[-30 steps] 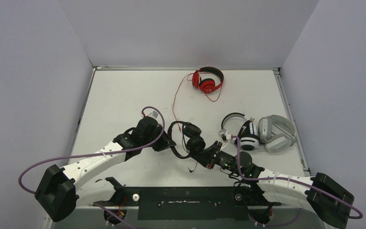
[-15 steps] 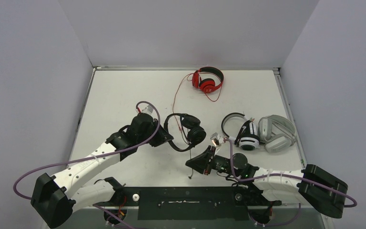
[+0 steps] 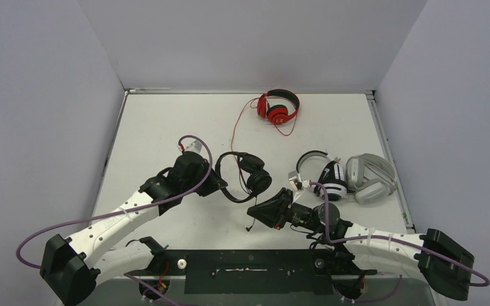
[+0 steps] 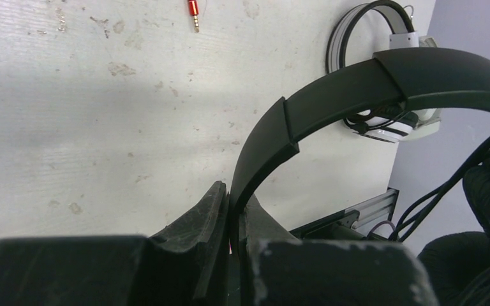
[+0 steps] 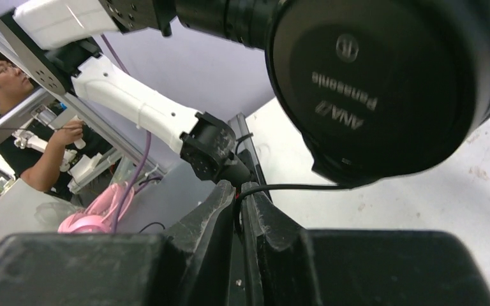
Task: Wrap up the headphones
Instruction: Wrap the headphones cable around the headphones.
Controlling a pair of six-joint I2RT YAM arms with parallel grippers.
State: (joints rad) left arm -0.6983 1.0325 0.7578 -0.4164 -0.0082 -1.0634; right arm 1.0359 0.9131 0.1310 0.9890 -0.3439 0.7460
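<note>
The left gripper (image 4: 235,213) has its jaws pressed almost together on the thin edge of the headband of the black headphones (image 4: 332,102). The band rises from between the fingers and arches away to the right of the left wrist view.

The right gripper (image 5: 237,194) has its jaws nearly closed as well. They pinch a thin black cable (image 5: 293,187) that runs from the fingertips to the underside of a large round ear cup, which fills the upper right of the right wrist view.

Seen from above, the black headphones (image 3: 255,178) lie near the middle of the table (image 3: 166,127), between the two grippers. Their long axis runs roughly left to right. The curve of the headband points toward the left gripper (image 3: 220,185) and both ear cups face right. The right gripper (image 3: 255,211) sits just in front of the cups. It is hard to tell whether the cups rest on the table or hang just above it.

Only the top view shows the red headphones (image 3: 279,106) at the far edge and the whole of the light grey headphones (image 3: 371,178) at the right, which touch the white-and-black headphones (image 3: 328,178). Only the left wrist view shows a red plug (image 4: 193,7) lying on the table. Only the right wrist view shows the brand lettering on the ear cup.
</note>
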